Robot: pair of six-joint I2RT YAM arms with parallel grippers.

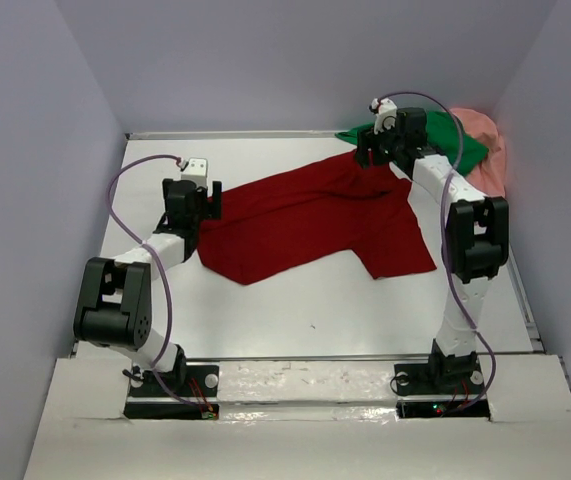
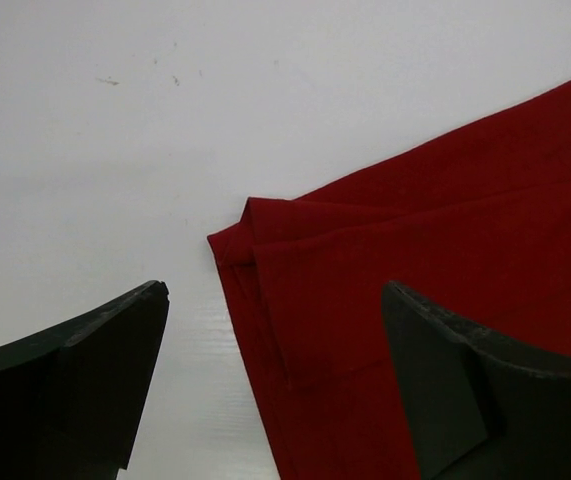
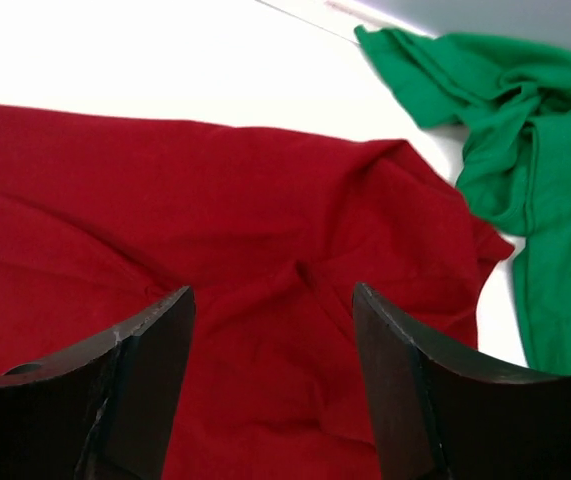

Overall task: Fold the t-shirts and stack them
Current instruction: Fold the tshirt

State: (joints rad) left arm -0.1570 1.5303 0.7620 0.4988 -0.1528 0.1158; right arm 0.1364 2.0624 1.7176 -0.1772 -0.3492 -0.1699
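- Now, left gripper (image 2: pixel 275 290) hung spread wide over the dark red shirt (image 2: pixel 415 260), at its folded corner.
- Meanwhile right gripper (image 3: pixel 272 292) gaped above it too, near the green shirt (image 3: pixel 545 200).

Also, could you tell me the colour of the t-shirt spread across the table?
Dark red t-shirt; clearest in the top external view.

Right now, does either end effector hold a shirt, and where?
Nothing is held. The left end effector stands open over a corner of the red shirt, the right end effector open over its far end.
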